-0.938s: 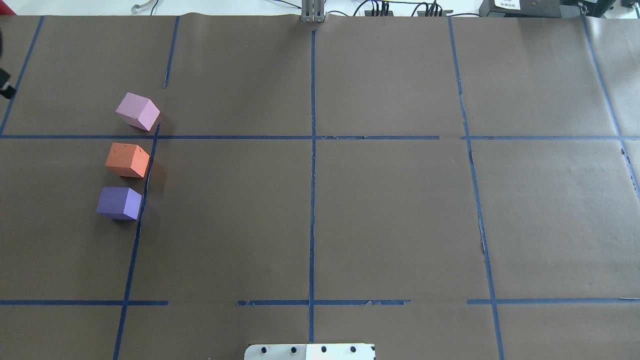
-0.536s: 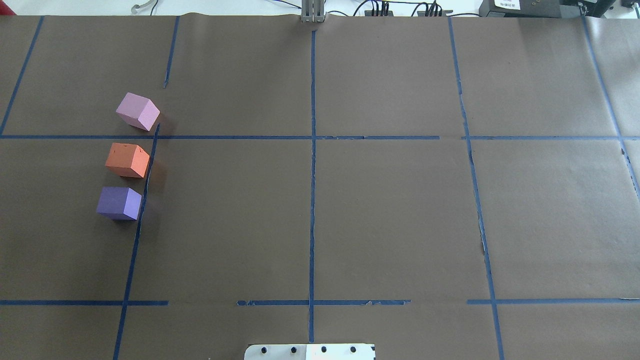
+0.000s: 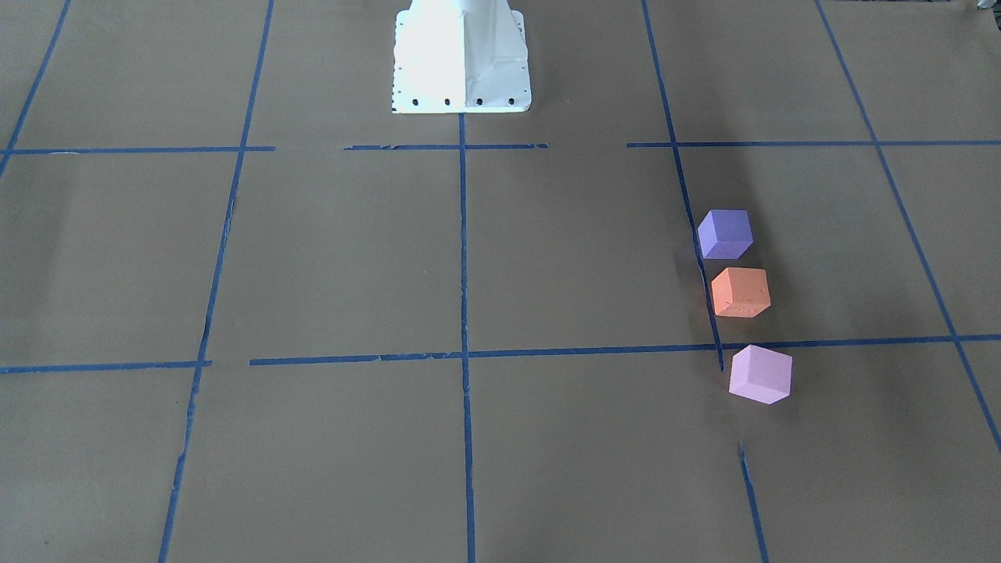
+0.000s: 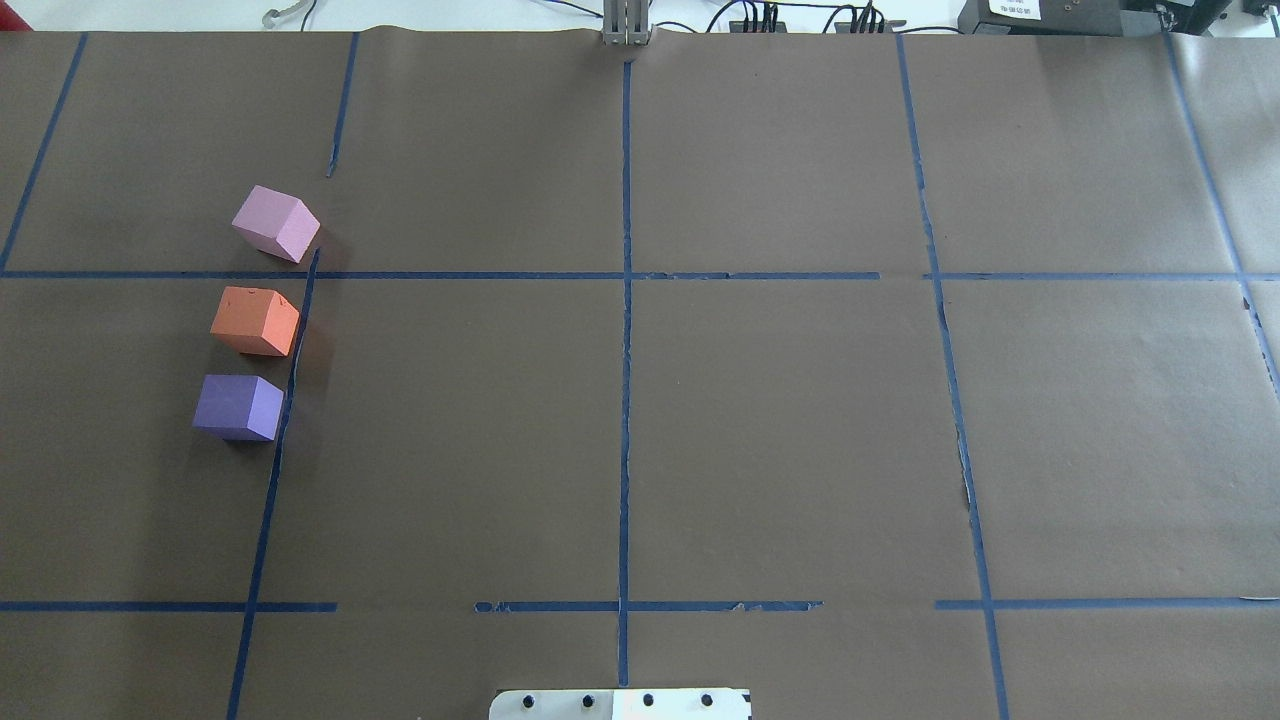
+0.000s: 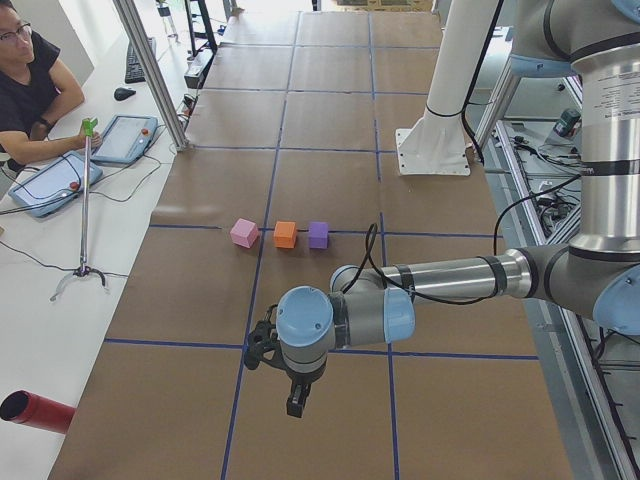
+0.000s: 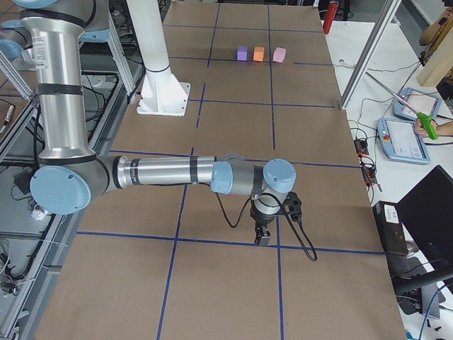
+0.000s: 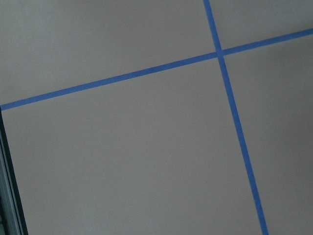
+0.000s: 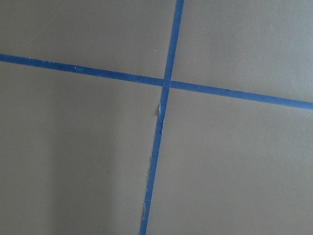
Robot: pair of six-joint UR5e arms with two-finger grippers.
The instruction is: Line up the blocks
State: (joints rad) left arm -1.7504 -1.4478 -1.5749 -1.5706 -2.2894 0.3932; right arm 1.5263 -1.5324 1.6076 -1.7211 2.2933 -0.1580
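Note:
Three foam blocks stand in a near-straight row beside a blue tape line on the robot's left half of the table: pale pink block (image 4: pixel 276 223), orange block (image 4: pixel 255 320), violet-blue block (image 4: pixel 238 406). They are apart from one another. The front-facing view shows them too: violet-blue (image 3: pixel 725 234), orange (image 3: pixel 740 292), pink (image 3: pixel 760 374). My left gripper (image 5: pixel 297 400) hangs over the table's left end, well away from the blocks. My right gripper (image 6: pixel 262 237) hangs over the right end. Both show only in side views, so I cannot tell whether they are open or shut.
The white robot base plate (image 4: pixel 620 703) sits at the near middle edge. Blue tape lines grid the brown table cover (image 4: pixel 780 430). An operator (image 5: pixel 30 80) with tablets sits beside the table's far side. A red cylinder (image 5: pixel 35 412) lies off the table near its left end.
A dark object at the overhead view's left edge has gone out of view. The three blocks have not moved.

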